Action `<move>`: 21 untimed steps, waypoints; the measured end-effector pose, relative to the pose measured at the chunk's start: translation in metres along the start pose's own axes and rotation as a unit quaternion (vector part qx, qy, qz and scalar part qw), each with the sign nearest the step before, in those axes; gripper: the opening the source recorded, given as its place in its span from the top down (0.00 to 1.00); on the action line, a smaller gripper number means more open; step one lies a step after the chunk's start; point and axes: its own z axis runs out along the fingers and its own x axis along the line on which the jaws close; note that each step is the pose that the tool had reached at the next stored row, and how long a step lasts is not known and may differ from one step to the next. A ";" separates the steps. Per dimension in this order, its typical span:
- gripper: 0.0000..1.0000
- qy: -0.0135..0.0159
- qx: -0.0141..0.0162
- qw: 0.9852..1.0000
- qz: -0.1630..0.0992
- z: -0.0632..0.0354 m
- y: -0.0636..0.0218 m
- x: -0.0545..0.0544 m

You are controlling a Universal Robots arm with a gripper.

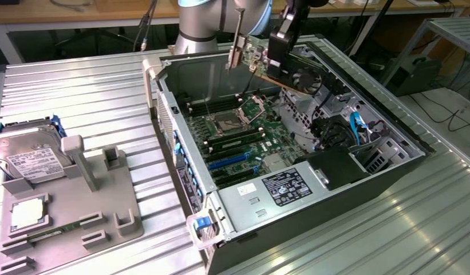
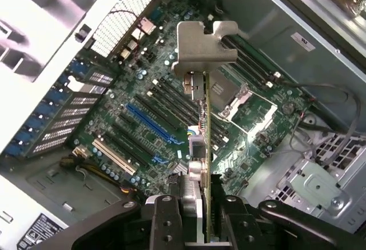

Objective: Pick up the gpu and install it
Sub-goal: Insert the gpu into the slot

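A ribbed metal tabletop (image 1: 82, 97) carries a grey moulded fixture (image 1: 105, 200) holding a boxy silver hard drive (image 1: 32, 163). Beside it lies an open computer case (image 1: 395, 166) with its green motherboard (image 1: 235, 137) exposed. Over its far end, the black hand (image 1: 282, 54) is clenched on the thin, flat gpu (image 1: 254, 57), whose silvery bracket (image 2: 200, 47) hangs above the slots.

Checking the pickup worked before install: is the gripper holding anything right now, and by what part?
Yes. The gripper holds the gpu, pinched across its flat faces at the upper edge, away from the metal bracket, above the open computer case.
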 end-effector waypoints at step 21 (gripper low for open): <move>0.69 0.002 -0.002 0.976 -0.219 0.0006 0.0000 0.000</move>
